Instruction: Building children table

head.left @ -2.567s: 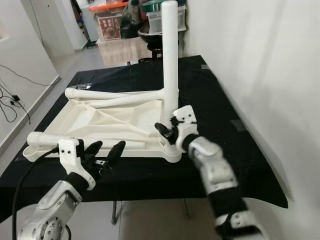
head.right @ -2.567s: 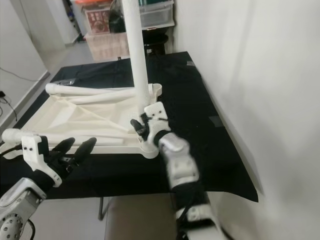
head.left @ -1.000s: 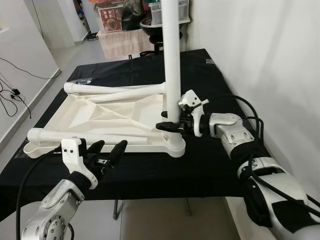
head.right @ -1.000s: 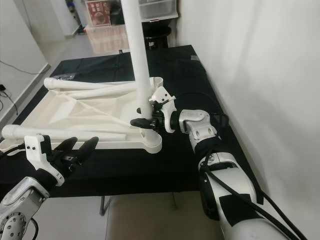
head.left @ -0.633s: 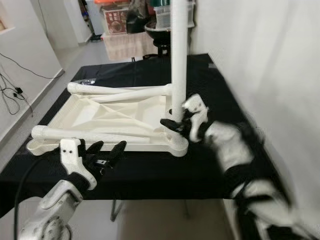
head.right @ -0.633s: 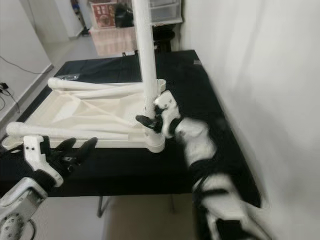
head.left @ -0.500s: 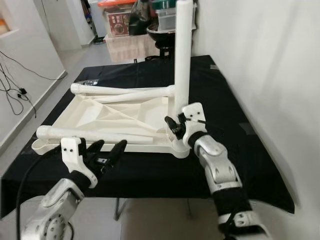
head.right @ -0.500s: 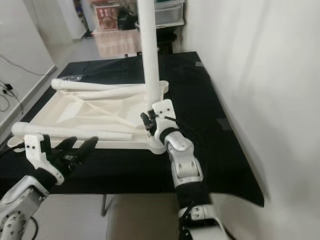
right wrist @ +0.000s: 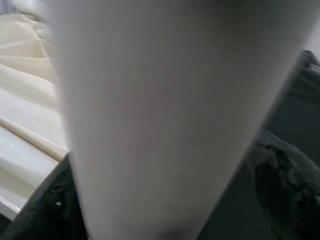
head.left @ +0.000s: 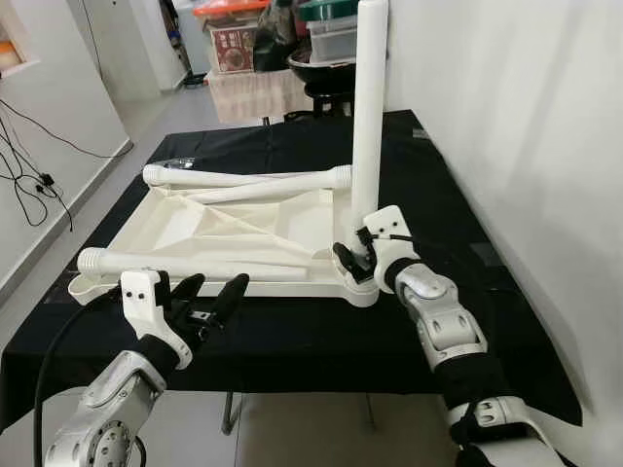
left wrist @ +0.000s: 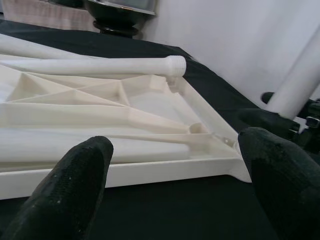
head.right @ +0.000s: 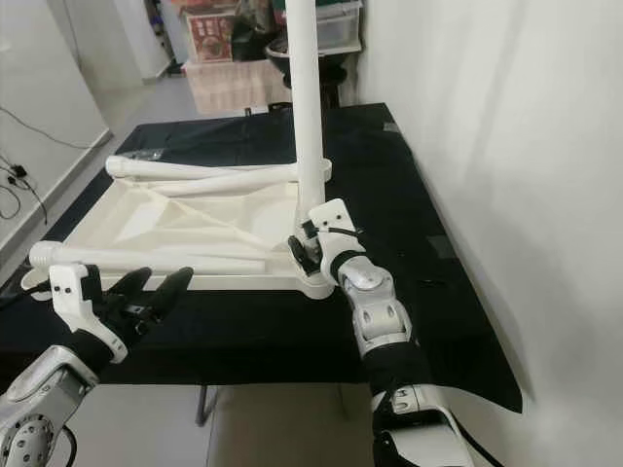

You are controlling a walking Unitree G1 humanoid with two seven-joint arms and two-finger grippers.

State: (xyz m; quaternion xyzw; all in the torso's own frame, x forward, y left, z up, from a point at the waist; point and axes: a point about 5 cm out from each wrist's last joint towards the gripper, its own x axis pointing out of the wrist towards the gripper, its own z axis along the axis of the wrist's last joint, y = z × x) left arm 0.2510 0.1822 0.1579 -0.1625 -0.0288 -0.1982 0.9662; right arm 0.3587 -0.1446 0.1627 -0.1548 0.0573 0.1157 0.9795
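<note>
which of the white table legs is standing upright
The leg at the tabletop's near right corner, where the right gripper is at its base. The other legs, two along the far edge and one along the near edge, lie flat.

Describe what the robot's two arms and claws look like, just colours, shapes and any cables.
Both arms are silver-grey jointed segments with dark bands. The left claw has two long, rounded black fingers on a white block, with a black cable trailing from the wrist. The right claw has black fingers under a white housing.

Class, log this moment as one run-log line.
right gripper: open around upright leg | left gripper: open, off tabletop | loose legs: lying
</note>
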